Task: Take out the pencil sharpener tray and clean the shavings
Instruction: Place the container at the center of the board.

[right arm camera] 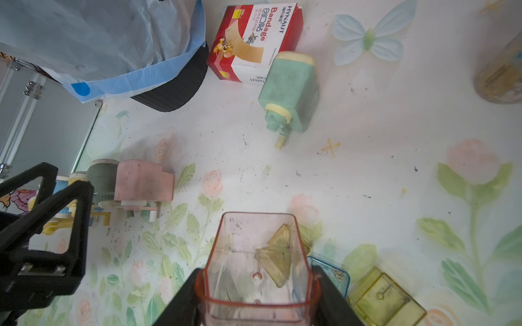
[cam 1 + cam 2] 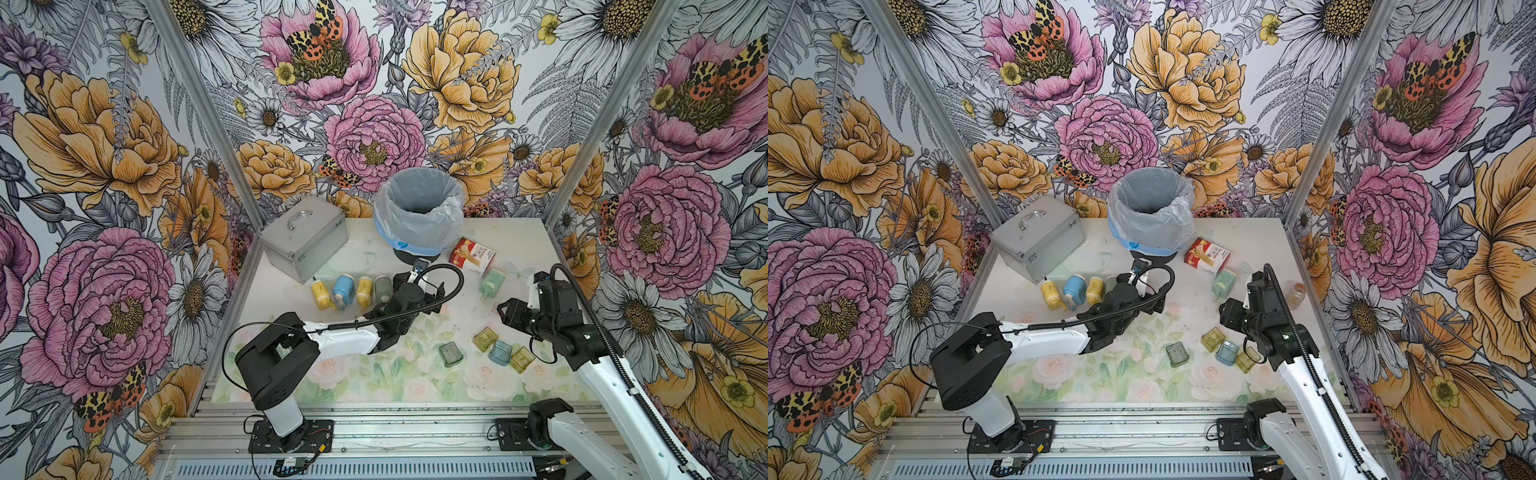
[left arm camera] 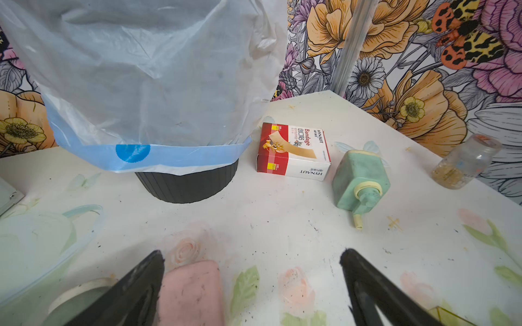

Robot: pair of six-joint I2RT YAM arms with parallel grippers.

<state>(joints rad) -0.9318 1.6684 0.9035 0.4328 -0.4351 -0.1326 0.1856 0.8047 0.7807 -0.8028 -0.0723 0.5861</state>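
Right gripper (image 1: pixel 257 279) clamps a clear tray (image 1: pixel 248 242); left gripper (image 3: pixel 251 255) gapes empty. Risk — tilting it before the bin (image 2: pixel 415 226) at 12 o'clock could scatter more shavings (image 1: pixel 366 196).

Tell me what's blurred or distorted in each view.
Both top views: wide-angle lens splays the frame posts outward; light even, shadows soft. Left wrist: left gripper blurred, bandage box sharp. Right wrist: clear tray soft up close, jar at the edge blurred.

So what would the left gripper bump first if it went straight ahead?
Probably the bin, on its side nearest the bandage box. The open left gripper points close to the gap between them, so it's a close call.
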